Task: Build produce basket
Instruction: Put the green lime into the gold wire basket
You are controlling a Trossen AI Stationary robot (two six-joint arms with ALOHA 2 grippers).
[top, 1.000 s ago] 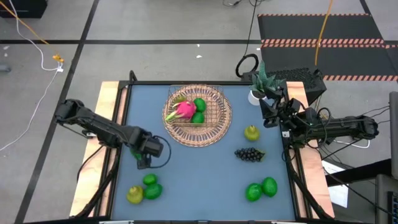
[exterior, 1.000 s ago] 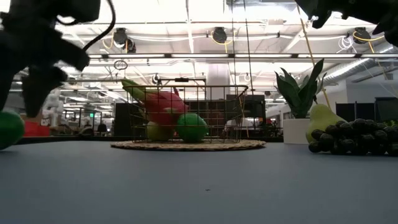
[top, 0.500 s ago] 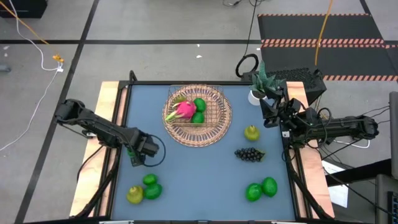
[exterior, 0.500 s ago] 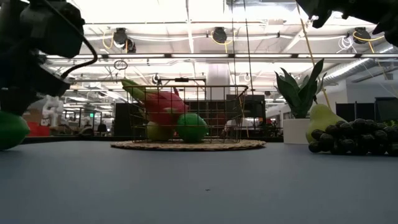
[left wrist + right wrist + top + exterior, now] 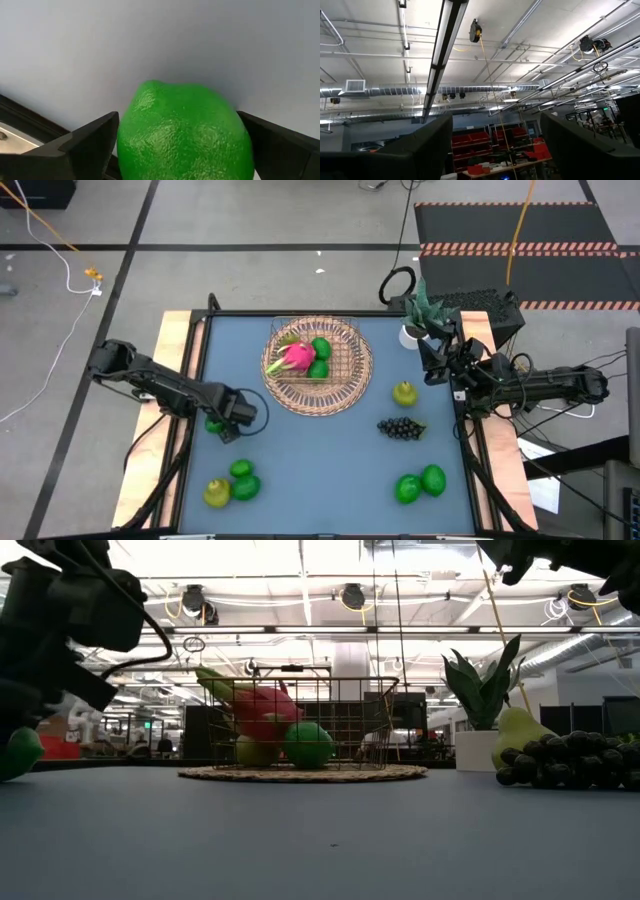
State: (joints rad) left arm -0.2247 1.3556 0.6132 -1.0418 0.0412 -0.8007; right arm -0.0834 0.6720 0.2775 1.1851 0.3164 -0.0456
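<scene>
The wire basket stands at the table's far middle. It holds the pink dragon fruit and round green fruits. My left gripper is at the table's left side, open around a round green fruit, which also shows in the high view and the low view. My right gripper waits at the far right by the potted plant. It is open and empty, and its wrist view looks at the ceiling. My left gripper has the round green fruit between its two open fingers, one on each side of the fruit's widest part. The fingers slant down toward the table's left edge. The fruit is resting on the table.
A pear and the grape bunch lie right of the basket. Two green fruits lie near the front right. Two green fruits and a pear lie at the front left. The potted plant stands at the far right.
My left gripper has come down over the green fruit, its fingers still open. The right arm has kept still.
</scene>
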